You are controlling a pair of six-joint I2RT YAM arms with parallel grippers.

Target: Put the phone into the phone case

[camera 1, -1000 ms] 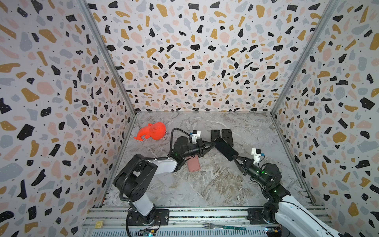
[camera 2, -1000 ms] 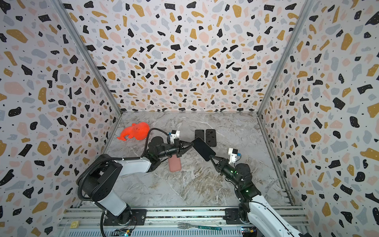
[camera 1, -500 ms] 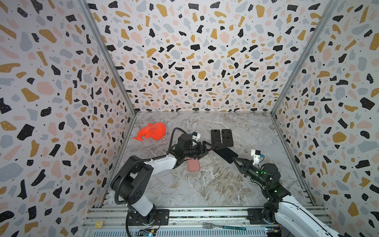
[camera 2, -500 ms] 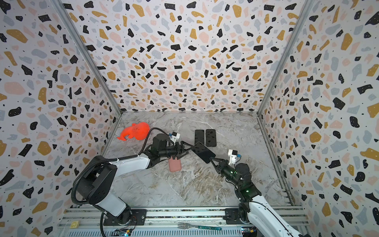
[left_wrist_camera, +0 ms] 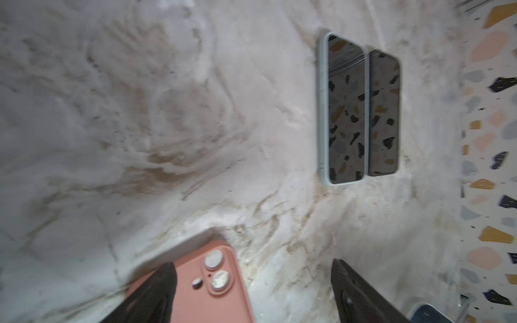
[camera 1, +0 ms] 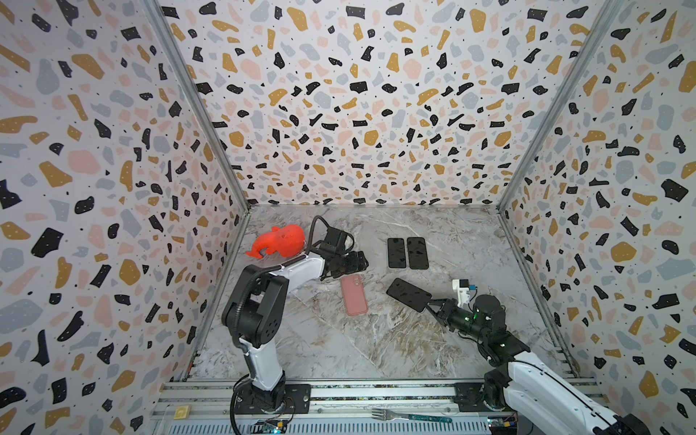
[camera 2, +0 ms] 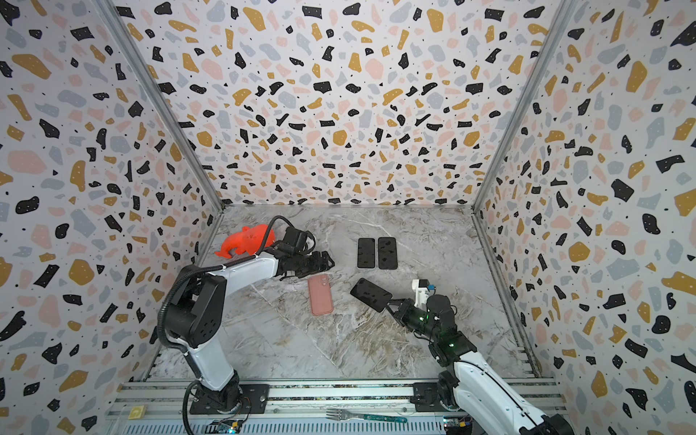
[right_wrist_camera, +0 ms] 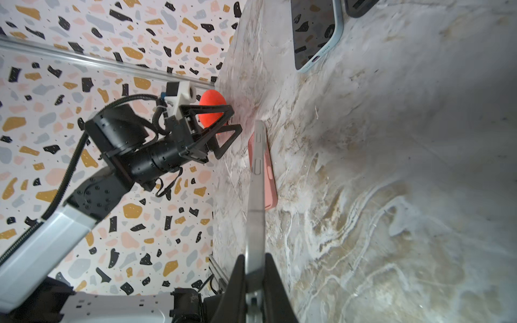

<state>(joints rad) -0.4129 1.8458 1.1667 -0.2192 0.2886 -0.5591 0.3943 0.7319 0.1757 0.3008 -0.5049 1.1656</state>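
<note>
The phone (camera 1: pixel 408 295) (camera 2: pixel 371 295), a black slab, hangs tilted just above the table, and my right gripper (camera 1: pixel 429 306) (camera 2: pixel 389 303) is shut on its near end. The right wrist view shows the phone (right_wrist_camera: pixel 256 195) edge-on between that gripper's (right_wrist_camera: pixel 254 268) closed fingers. The pink phone case (camera 1: pixel 354 294) (camera 2: pixel 320 294) lies flat on the table, left of the phone and apart from it. My left gripper (camera 1: pixel 361 261) (camera 2: pixel 327 261) hovers open and holds nothing, just behind the case's far end. In the left wrist view this gripper (left_wrist_camera: pixel 251 276) stands wide beside the case (left_wrist_camera: pixel 212 288).
Two more phones (camera 1: pixel 396 253) (camera 1: pixel 417 253) lie side by side at the back centre, one in a light blue case. An orange-red toy (camera 1: pixel 278 241) sits by the left wall. A fork (camera 1: pixel 410 416) rests on the front rail. Patterned walls enclose three sides.
My left gripper let go of the phone's far end, opened wide and drew back to the left. The right gripper keeps the phone and has sunk slightly towards the table.
</note>
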